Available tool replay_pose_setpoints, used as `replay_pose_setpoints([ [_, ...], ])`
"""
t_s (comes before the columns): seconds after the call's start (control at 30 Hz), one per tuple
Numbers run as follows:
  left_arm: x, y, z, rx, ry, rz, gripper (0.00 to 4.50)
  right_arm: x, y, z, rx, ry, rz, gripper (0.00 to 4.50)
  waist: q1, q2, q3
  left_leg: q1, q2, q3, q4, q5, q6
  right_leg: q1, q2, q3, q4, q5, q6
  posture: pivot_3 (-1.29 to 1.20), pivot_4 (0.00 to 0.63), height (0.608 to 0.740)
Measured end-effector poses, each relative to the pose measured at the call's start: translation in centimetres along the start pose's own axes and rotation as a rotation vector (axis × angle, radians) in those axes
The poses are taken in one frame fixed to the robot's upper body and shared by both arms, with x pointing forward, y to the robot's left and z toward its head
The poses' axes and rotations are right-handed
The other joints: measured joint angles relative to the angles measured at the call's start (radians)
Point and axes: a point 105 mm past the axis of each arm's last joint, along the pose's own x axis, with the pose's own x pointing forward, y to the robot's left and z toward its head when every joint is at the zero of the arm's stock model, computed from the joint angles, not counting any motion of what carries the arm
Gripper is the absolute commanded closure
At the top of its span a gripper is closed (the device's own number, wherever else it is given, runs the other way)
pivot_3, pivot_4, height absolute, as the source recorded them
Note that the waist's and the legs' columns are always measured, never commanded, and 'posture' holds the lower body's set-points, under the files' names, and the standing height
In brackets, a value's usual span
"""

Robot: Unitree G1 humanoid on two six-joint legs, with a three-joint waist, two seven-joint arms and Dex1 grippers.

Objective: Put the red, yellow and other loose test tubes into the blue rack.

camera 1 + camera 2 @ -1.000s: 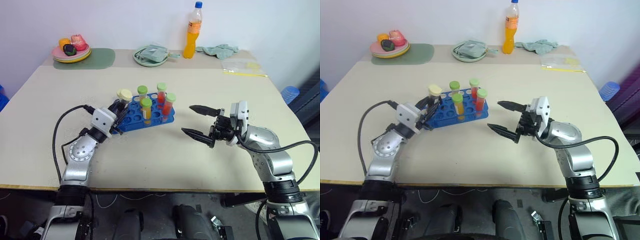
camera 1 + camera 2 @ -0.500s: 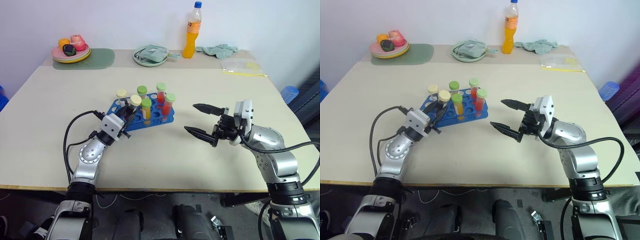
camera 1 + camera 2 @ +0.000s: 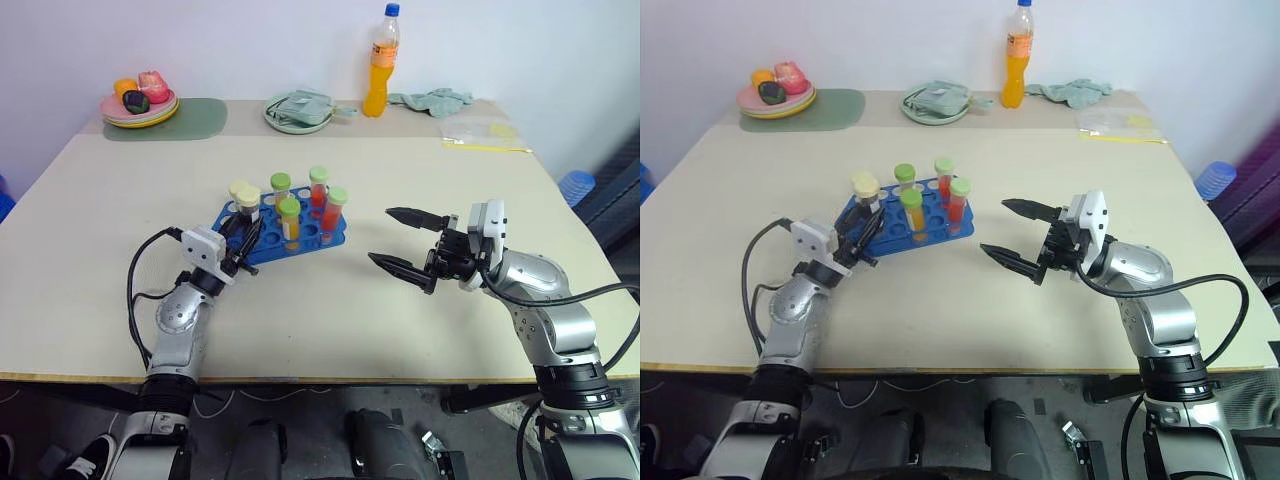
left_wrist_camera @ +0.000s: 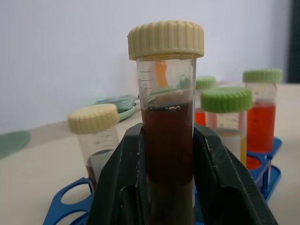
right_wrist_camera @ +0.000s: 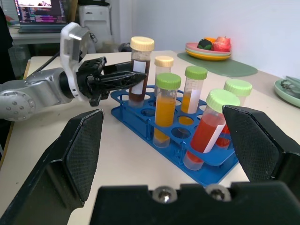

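A robot's left gripper (image 4: pixel 171 187) has its black fingers on either side of a dark-filled test tube (image 4: pixel 168 140) with a cream cap, held upright at the blue rack (image 3: pixel 290 235) mid-table, not yet seated. The right gripper (image 3: pixel 405 243) hovers wide open and empty beside the rack. The tube looks light, rigid and smooth, so best grasped mid-body below the cap.

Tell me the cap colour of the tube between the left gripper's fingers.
Cream, on the dark tube; clearest in the left wrist view.
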Motion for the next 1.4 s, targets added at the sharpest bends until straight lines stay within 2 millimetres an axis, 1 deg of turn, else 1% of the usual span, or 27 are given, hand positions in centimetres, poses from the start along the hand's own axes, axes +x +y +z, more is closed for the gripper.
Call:
replay_pose_setpoints([
  [0.07,-0.7,0.6,-0.7,-0.026,0.033,0.032,0.74,0.0,0.0,0.0,-0.001,0.003,0.003,0.00,0.003,0.000,0.000,0.000,0.000,0.000,0.000,0.000,0.000,0.000,0.000,0.000,0.000,0.000,0.000,0.00,0.150,0.740],
  [0.1,-0.8,0.9,-0.7,-0.028,0.035,0.041,0.15,-0.1,0.0,0.0,-0.002,0.003,0.006,0.00,0.006,0.000,0.000,0.000,0.000,0.000,0.000,0.000,0.000,0.000,0.000,0.000,0.000,0.000,0.000,0.00,0.150,0.740],
  [0.13,-0.9,1.1,-0.6,-0.025,0.033,0.048,0.03,-0.1,0.0,0.0,-0.003,0.002,0.007,0.00,0.007,0.000,0.000,0.000,0.000,0.000,0.000,0.000,0.000,0.000,0.000,0.000,0.000,0.000,0.000,0.00,0.150,0.740],
  [0.2,-1.0,1.6,-0.4,-0.017,0.031,0.055,0.03,-0.1,0.1,0.0,-0.006,0.001,0.009,0.00,0.009,0.000,0.000,-0.001,0.000,0.000,0.000,0.000,0.000,0.000,0.000,0.000,0.000,0.000,0.000,0.00,0.150,0.740],
  [0.27,-1.1,1.5,0.0,-0.020,0.023,0.038,0.03,-0.1,0.1,0.0,-0.007,0.002,0.010,0.00,0.009,0.000,0.000,-0.001,0.000,0.000,0.000,0.000,0.000,0.000,0.000,0.000,0.000,0.000,0.000,0.00,0.150,0.740],
  [0.37,-2.1,2.3,1.1,0.009,0.025,0.007,0.03,-0.3,0.1,0.0,-0.009,0.012,0.013,0.00,0.001,0.000,0.000,0.000,0.001,0.000,0.000,0.000,0.000,0.000,0.001,0.000,0.000,0.000,0.000,0.00,0.150,0.740],
  [0.5,-4.3,4.3,3.2,0.056,0.079,-0.053,0.03,-0.4,-0.1,-0.3,-0.001,0.018,0.013,0.00,-0.001,0.000,0.000,0.000,0.001,0.000,-0.001,0.000,0.000,0.000,0.001,0.000,0.000,0.000,-0.001,0.00,0.150,0.740],
  [0.57,-5.2,4.8,3.8,0.053,0.120,-0.094,0.03,-0.3,-0.2,-0.5,0.006,0.022,0.014,0.00,0.003,0.000,0.000,0.000,0.001,0.000,0.000,0.000,0.000,0.000,0.000,0.000,0.000,-0.001,-0.001,0.00,0.150,0.740],
  [0.67,-6.4,4.7,4.6,0.068,0.202,-0.208,0.03,0.0,-0.3,-0.2,-0.005,0.020,0.024,0.00,0.007,0.000,0.000,-0.001,0.001,0.000,0.000,0.000,0.000,-0.001,0.000,0.000,0.000,-0.002,-0.004,0.00,0.150,0.740],
  [0.77,-6.7,4.2,5.6,0.071,0.238,-0.313,0.03,0.1,-0.4,-0.3,-0.002,0.021,0.040,0.00,0.009,0.000,0.000,-0.001,0.001,0.000,-0.001,0.000,0.000,-0.001,0.000,-0.001,-0.001,-0.003,-0.005,0.00,0.150,0.740],
  [0.83,-7.0,4.4,6.2,0.068,0.266,-0.368,0.03,-0.1,-0.3,-0.4,0.003,0.027,0.055,0.00,0.007,0.000,0.000,0.000,0.001,0.000,-0.001,0.000,0.000,-0.001,0.000,-0.001,-0.001,-0.003,-0.005,0.00,0.150,0.740],
  [0.9,-7.3,4.6,6.9,0.061,0.282,-0.407,0.03,-0.4,-0.2,-0.4,0.000,0.044,0.080,0.00,0.006,0.001,0.001,0.000,0.001,0.001,-0.002,0.000,0.000,-0.001,0.000,0.000,-0.001,-0.003,-0.005,0.00,0.150,0.740],
  [1.0,-7.9,4.1,7.8,-0.002,0.304,-0.504,0.03,-2.1,-0.5,-0.3,0.029,0.079,0.082,0.00,0.008,0.001,0.001,-0.001,0.001,0.000,-0.002,0.000,0.000,-0.002,0.000,-0.001,-0.001,-0.004,-0.006,0.00,0.150,0.740],
  [1.03,-8.0,3.8,8.1,-0.018,0.314,-0.536,0.03,-2.8,-0.5,-0.4,0.033,0.091,0.068,0.00,0.010,0.001,0.002,-0.001,0.001,0.000,-0.002,0.000,0.000,-0.002,0.000,-0.001,-0.001,-0.004,-0.006,0.00,0.150,0.740],
  [1.1,-7.8,3.1,8.8,-0.001,0.307,-0.596,0.03,-3.6,0.3,-1.0,0.031,0.132,0.067,0.00,0.011,0.000,0.001,-0.001,0.001,0.000,-0.002,0.000,0.000,-0.001,0.000,-0.001,-0.001,-0.004,-0.007,0.00,0.150,0.740],
  [1.17,-6.8,2.2,9.3,0.005,0.267,-0.623,0.03,-4.1,0.8,-1.7,0.050,0.152,0.056,0.00,0.010,0.001,0.001,-0.001,0.001,0.001,-0.002,0.000,0.000,-0.001,0.000,-0.001,-0.001,-0.004,-0.007,0.00,0.150,0.740],
  [1.2,-6.3,1.8,9.2,-0.002,0.255,-0.632,0.03,-4.3,0.7,-1.8,0.052,0.153,0.047,0.00,0.009,0.001,0.002,0.000,0.001,0.001,-0.001,0.000,0.000,-0.001,0.000,0.000,-0.001,-0.004,-0.007,0.00,0.150,0.740],
  [1.3,-5.2,0.7,8.1,-0.019,0.248,-0.652,0.03,-5.1,0.3,-1.3,0.029,0.167,0.002,0.00,0.005,0.001,0.001,0.000,0.001,0.001,-0.001,0.000,0.000,-0.001,0.001,0.000,-0.001,-0.004,-0.006,0.00,0.150,0.740],
  [1.4,-4.6,0.0,7.0,-0.041,0.253,-0.663,0.03,-5.6,0.5,-1.1,0.012,0.183,-0.018,0.00,0.004,0.001,0.001,0.000,0.001,0.000,-0.002,0.000,0.000,-0.001,0.001,0.000,0.000,-0.004,-0.006,0.00,0.150,0.740],
])
